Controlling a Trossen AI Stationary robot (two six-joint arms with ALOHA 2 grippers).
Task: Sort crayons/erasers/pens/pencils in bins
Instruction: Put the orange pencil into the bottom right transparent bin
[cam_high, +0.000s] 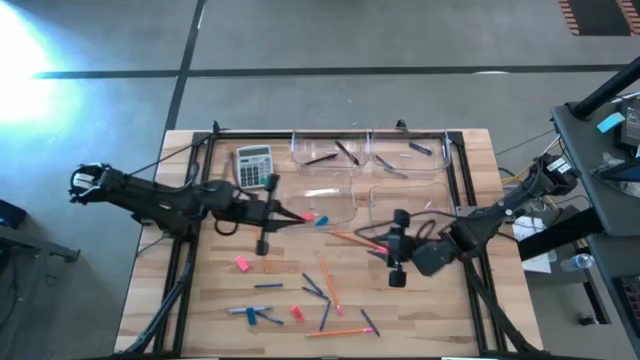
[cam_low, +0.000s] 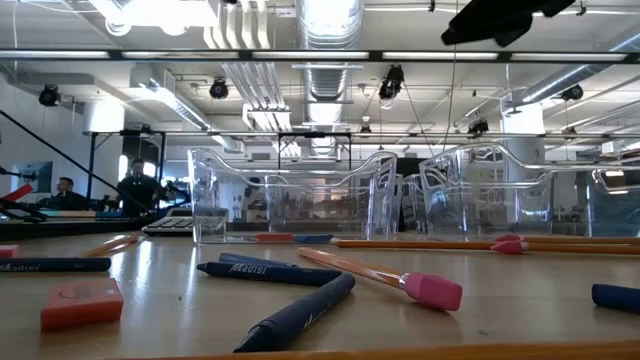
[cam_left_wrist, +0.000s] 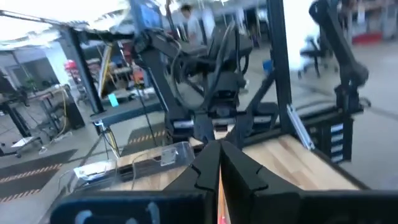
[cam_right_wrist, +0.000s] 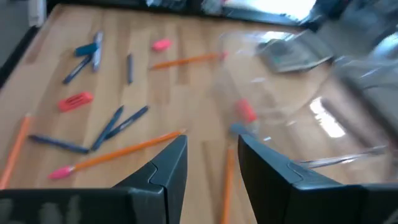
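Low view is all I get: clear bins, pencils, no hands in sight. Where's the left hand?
Observer: The left hand is by the left edge of the near-left clear plastic bin. It is shut, with nothing between its fingers.
Operator: Right one?
Observer: The right hand hangs open over the centre-right of the wooden table, holding nothing.
Operator: Far bins loaded?
Observer: The two far clear plastic bins each hold a few thin dark sticks, probably pens.
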